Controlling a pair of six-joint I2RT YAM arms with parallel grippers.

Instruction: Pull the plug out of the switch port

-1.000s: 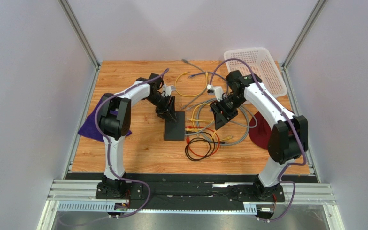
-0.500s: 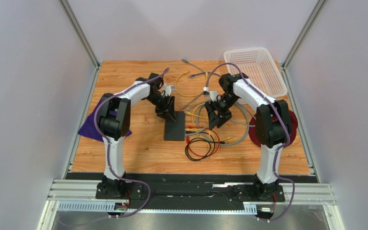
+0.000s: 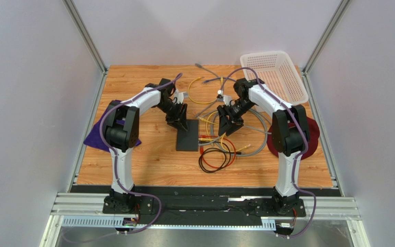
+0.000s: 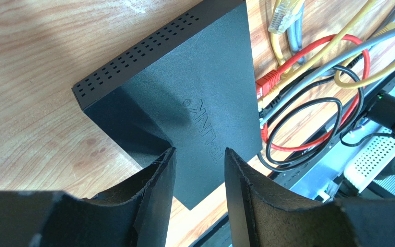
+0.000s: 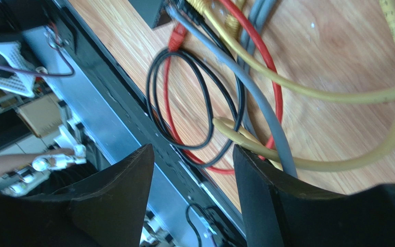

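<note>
The switch (image 3: 187, 135) lies flat near the middle of the bench, a little toward the left edge, with its socket side facing right into a tangle of cables. From above I can only make out colours there. The left wrist view shows more: a red plug (image 4: 269, 81) sits at the switch's side with a yellow one just below it, and a row of vent holes runs along the neighbouring edge. A TP-LINK logo is pressed into the lid and reads upside down from that camera.

The left gripper (image 4: 198, 154) is over the far end of the switch with its fingers a narrow gap apart and nothing between them. Whether they touch the lid I cannot tell. The right gripper (image 5: 193, 154) is spread wide and empty above the looped black cable (image 5: 156, 98), the red cable (image 5: 274, 92) and the grey cable (image 5: 256, 98), and a yellow cable (image 5: 338, 92) sweeps past.

Only the top view takes in the white basket (image 3: 274, 72) at the far right corner and the purple cloth (image 3: 97, 138) at the left edge.

Over the last second the right arm has folded in and carried its gripper closer to the switch, while the left arm has stayed put.
</note>
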